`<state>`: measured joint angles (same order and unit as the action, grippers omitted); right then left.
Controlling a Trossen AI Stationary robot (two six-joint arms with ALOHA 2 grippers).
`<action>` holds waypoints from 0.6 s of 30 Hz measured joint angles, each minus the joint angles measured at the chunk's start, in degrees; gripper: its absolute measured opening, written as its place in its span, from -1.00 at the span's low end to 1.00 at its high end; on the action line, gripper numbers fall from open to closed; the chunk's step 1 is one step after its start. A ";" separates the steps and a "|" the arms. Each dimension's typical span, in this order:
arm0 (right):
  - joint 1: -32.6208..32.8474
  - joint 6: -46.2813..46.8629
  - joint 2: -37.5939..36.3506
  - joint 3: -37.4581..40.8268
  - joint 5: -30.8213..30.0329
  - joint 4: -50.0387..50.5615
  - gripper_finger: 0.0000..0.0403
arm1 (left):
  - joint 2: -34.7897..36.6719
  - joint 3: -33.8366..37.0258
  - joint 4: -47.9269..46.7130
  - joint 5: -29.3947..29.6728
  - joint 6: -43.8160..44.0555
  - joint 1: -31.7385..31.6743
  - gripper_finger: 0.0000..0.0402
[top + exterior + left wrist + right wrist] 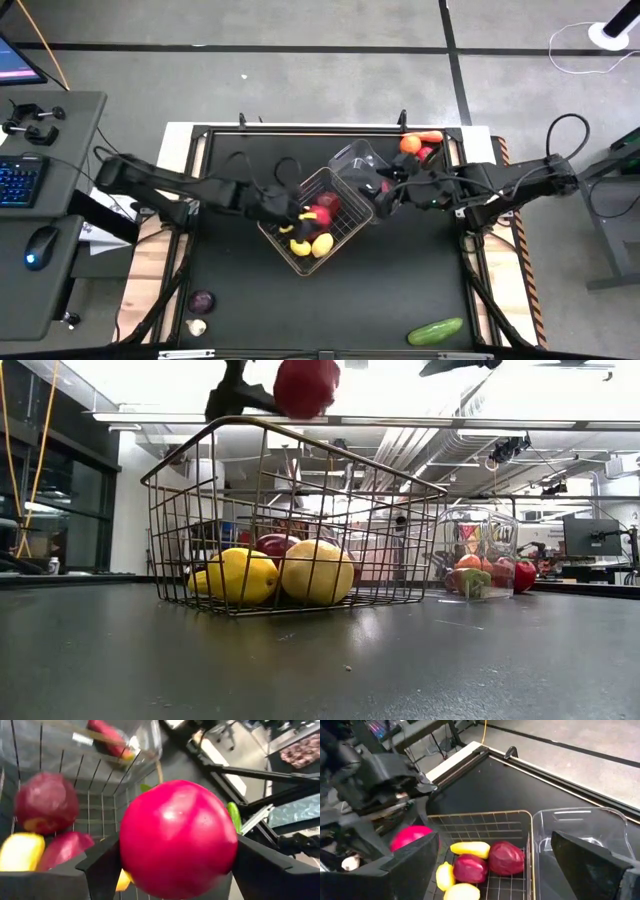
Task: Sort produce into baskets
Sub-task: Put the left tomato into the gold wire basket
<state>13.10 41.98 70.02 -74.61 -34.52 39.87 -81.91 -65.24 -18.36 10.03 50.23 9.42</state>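
Left of your table stands a grey desk. On it: blue-lit keyboard, mouse nearer the desk's front edge, two clamps behind the keyboard. A monitor corner shows at far left. You have a white cable looping on the floor at upper right. Low view: another monitor across the room at right.

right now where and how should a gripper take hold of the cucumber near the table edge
Grip the cucumber across its narrow middle, coming straight down from above. It lies flat and alone on the table, so fingers set either side of its long axis should close cleanly.
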 joint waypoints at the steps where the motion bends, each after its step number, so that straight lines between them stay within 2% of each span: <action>1: 0.00 0.00 0.00 0.00 0.11 0.38 0.87 | -0.81 0.01 -0.09 -0.57 0.92 -0.08 0.52; 12: 0.00 0.00 0.00 0.00 0.68 2.37 0.87 | -2.75 0.03 -2.63 -5.92 -0.63 -3.76 0.57; 18: 0.00 -0.92 0.00 0.00 0.94 2.78 0.87 | -2.75 0.03 -3.56 -14.02 -2.46 -7.57 0.82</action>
<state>13.10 41.06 70.02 -74.61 -33.58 42.65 -84.66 -65.21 -21.92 -3.99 47.77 1.86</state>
